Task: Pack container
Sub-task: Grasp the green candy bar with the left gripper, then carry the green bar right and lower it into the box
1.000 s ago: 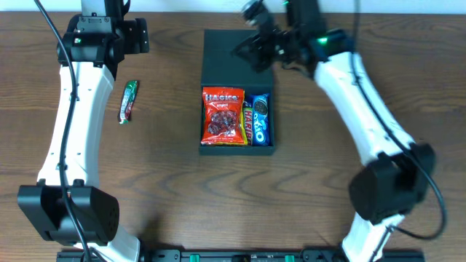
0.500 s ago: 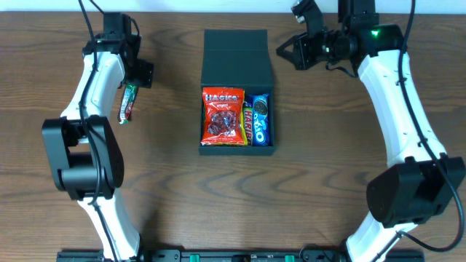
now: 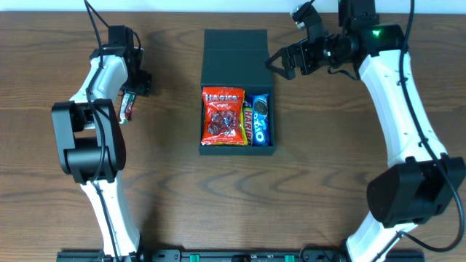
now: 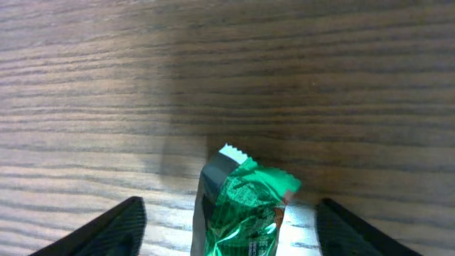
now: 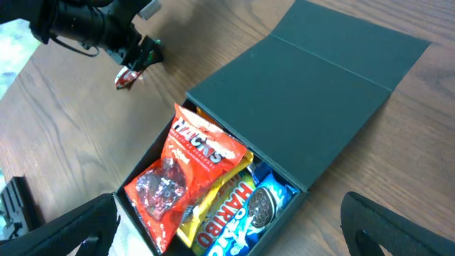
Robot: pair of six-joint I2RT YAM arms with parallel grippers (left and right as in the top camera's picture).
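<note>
The container is a dark teal box at the table's middle, its flap lid lying open flat behind it. Inside lie a red Hacks bag, a yellow Haribo packet and a blue Oreo packet. A green packet lies on the table to the left. My left gripper is open and low over the packet's far end; in the left wrist view the green packet sits between the fingers with gaps on both sides. My right gripper hovers open beside the lid's right edge, holding nothing.
The right wrist view looks down at the container and lid, with the left gripper far off at the top left. Bare wooden table surrounds the box on all sides.
My left gripper came down over the green packet and its jaws narrowed a little. My right gripper left the lid, moved off to the right and opened wide.
</note>
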